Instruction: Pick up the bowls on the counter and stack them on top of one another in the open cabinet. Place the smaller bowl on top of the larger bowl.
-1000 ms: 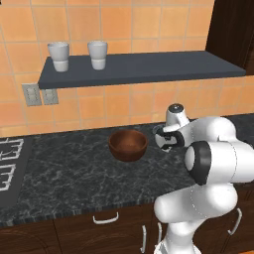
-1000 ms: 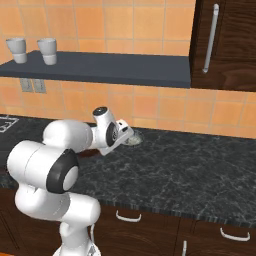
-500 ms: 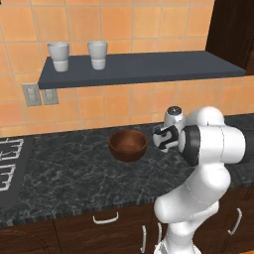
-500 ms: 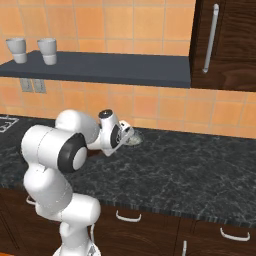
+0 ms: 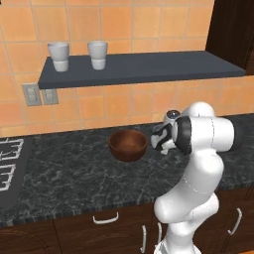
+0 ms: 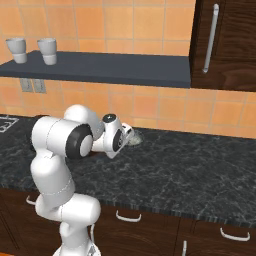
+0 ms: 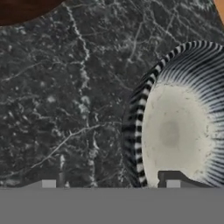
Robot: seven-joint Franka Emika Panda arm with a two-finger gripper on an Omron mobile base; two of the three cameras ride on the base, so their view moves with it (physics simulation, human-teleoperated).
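The white robot arm is bending low over the long black stone counter (image 5: 74, 173) with grey-white marbling. Its two-finger gripper (image 7: 111, 183) is pointing down at the counter, right at the edge of the small shallow pale grey bowl (image 7: 183, 127) with dark stripes around its rim. In the hand view, one dark fingertip (image 7: 173, 178) is sitting over the inside of the small bowl, and the other fingertip (image 7: 49, 183) is sitting over the bare counter outside it. So the bowl's rim is lying between the two fingers. The fingers are standing wide apart. I cannot tell if they are touching the bowl's rim, and the bowl is sitting flat on the counter.

In the right base view, the small pale bowl (image 6: 133, 137) is peeking out just behind the robot's hand, near the orange tiled wall (image 6: 150, 107).

The wide round reddish-brown wooden bowl (image 5: 128, 145) is sitting upright on the counter, just to the left of the robot's hand in the left base view. A bit of it (image 7: 26, 9) is showing at the top corner of the hand view.

The long flat dark grey shelf (image 5: 144, 67) is hanging on the wall above the counter. Two white cups (image 5: 58, 56) are standing side by side near its left end.
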